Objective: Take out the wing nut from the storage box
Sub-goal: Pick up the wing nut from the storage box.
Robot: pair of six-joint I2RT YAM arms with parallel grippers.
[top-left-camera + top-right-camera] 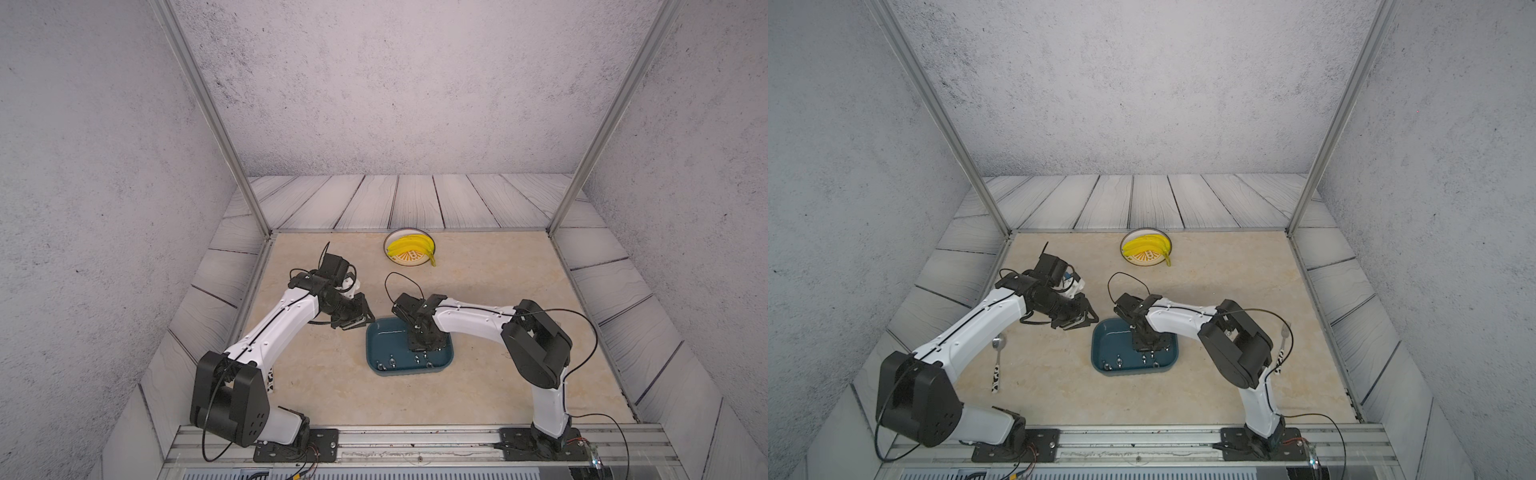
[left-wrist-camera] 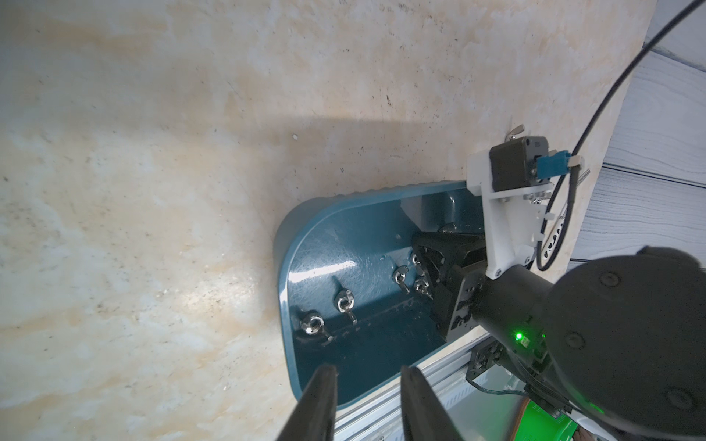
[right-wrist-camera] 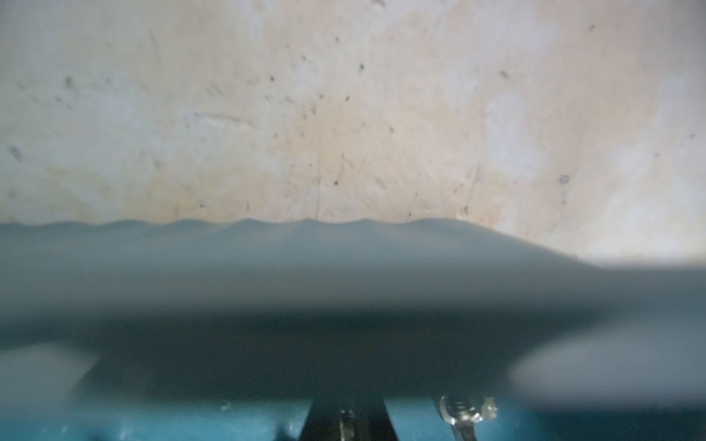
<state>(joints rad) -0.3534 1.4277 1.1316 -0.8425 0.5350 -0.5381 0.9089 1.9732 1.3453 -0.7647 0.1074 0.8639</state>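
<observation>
The dark teal storage box (image 1: 382, 336) (image 1: 1108, 336) lies on the beige table between my two arms. Several silvery wing nuts lie loose on its floor (image 1: 392, 363) (image 2: 344, 303). My right gripper (image 1: 419, 352) (image 1: 1147, 353) reaches down into the box. In the right wrist view its black fingers (image 3: 324, 424) stand close together with one small wing nut (image 3: 347, 420) pinched between them, and another wing nut (image 3: 462, 412) lies just beside. The box's wavy rim (image 3: 267, 244) crosses the lower half of that view. My left gripper (image 1: 363, 322) (image 2: 368, 368) hovers open and empty at the box's far left corner.
A round plate (image 1: 395, 259) with yellow bananas (image 1: 409, 247) stands at the back of the table. A spoon (image 1: 998, 361) lies under my left arm. A fork (image 1: 1283, 336) lies behind my right arm. An aluminium rail (image 1: 415, 436) runs along the front edge.
</observation>
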